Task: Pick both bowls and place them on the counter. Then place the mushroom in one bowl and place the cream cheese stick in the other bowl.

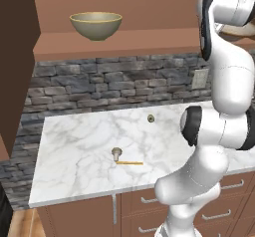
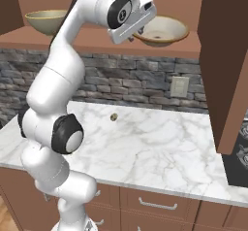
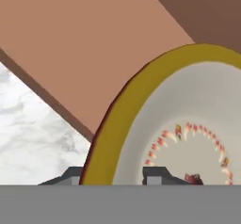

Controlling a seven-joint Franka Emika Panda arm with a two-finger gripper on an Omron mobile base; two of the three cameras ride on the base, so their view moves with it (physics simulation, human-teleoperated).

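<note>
The shallow pale beige bowl [image 2: 164, 30] sits on the brown wall shelf [image 2: 92, 41], high above the counter [image 2: 160, 147]. My gripper [image 2: 137, 32] is at its left edge. In the hand view its yellow rim [image 3: 122, 115] runs between my two fingertips, and the gripper [image 3: 113, 177] is still open around it. Further left on the same shelf stands the deep olive-tan bowl [image 1: 95, 26], also seen as the olive-tan bowl [image 2: 46, 20]. On the marble counter [image 1: 74, 141] lies the small mushroom [image 1: 116, 153], with the yellow-orange cream cheese stick [image 1: 129, 163] just to its right.
A small dark round knob [image 1: 150, 118] lies farther back on the counter. A stone backsplash with a wall outlet [image 2: 179, 87] runs under the shelf. A tall brown cabinet [image 2: 227, 55] stands close to the right of the shallow bowl. Drawers sit below the counter.
</note>
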